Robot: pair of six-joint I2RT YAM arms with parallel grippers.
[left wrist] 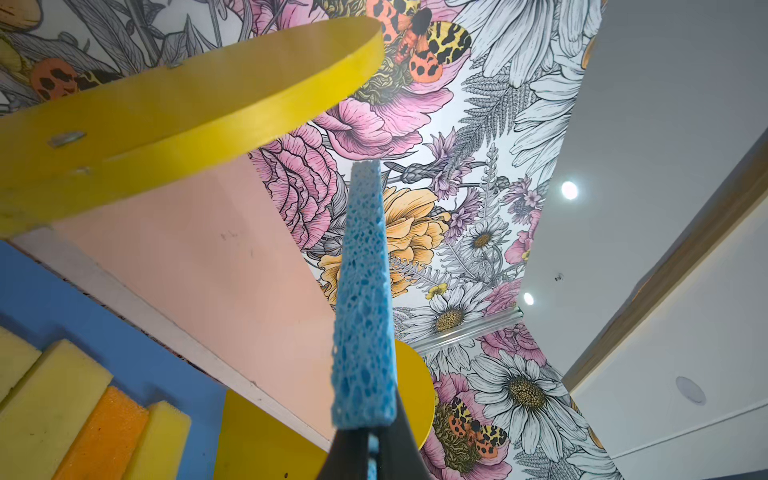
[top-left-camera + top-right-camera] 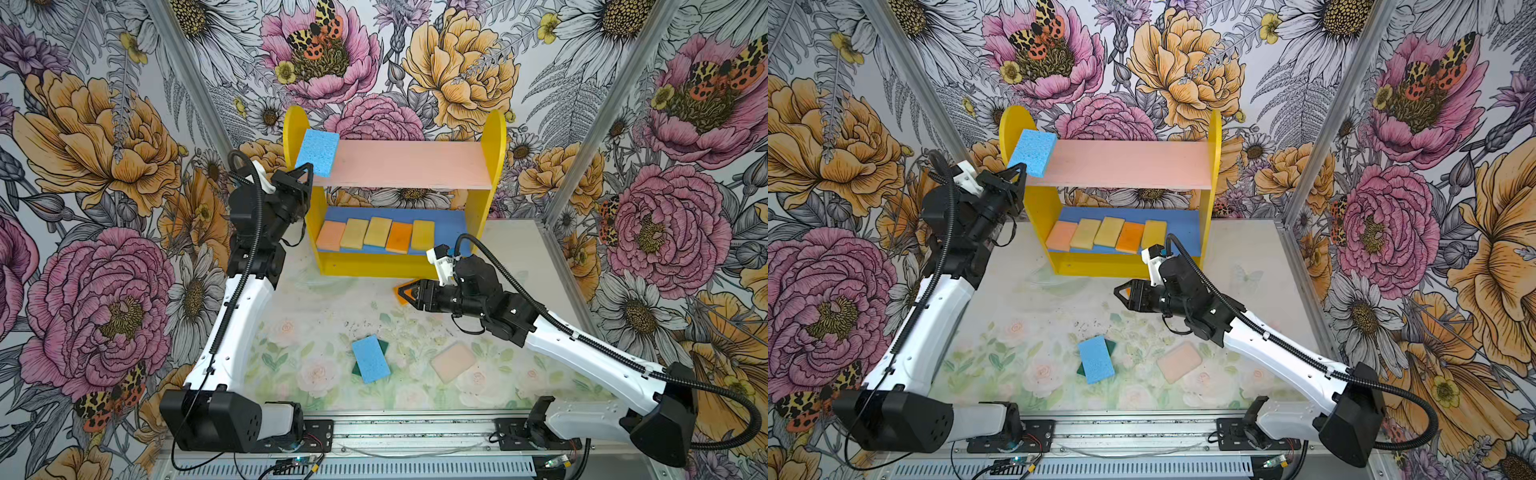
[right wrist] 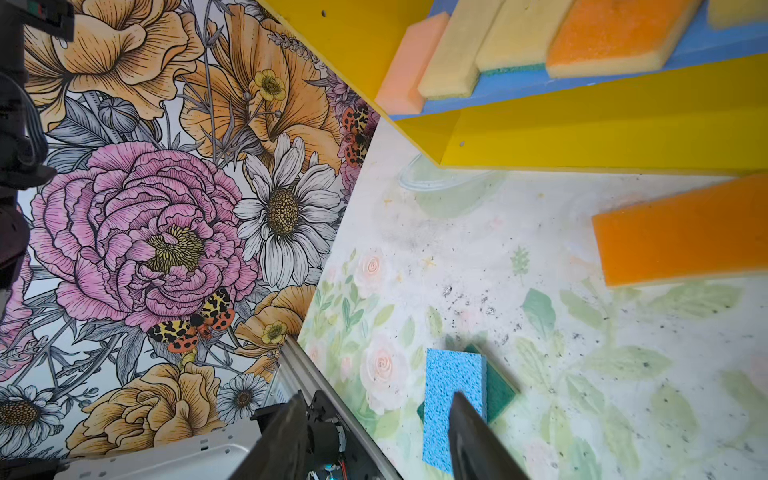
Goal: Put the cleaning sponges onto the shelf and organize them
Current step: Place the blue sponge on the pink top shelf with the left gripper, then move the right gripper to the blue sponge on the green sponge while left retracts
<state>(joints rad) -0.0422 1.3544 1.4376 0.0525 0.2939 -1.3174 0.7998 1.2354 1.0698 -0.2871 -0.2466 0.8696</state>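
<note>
The left gripper (image 2: 307,170), its arm raised, clamps one tilted blue sponge (image 2: 318,153) at the left end of the shelf's (image 2: 496,166) open pink board (image 2: 411,166), while the low right gripper (image 2: 409,293) gapes empty beside one orange sponge (image 3: 681,232); five sponges (image 2: 377,232) line the blue board (image 2: 444,220), and three more sponges (image 2: 370,358) lie on the table (image 2: 324,299).

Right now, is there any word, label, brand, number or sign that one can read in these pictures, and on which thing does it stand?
None: no word, number, brand or sign can be read in any view.
The shelf, the blue sponge held by the left gripper and the sponges on the lower board are plain, with no print.
The small circuit boards at the front rail: any marking is too small to read.
</note>
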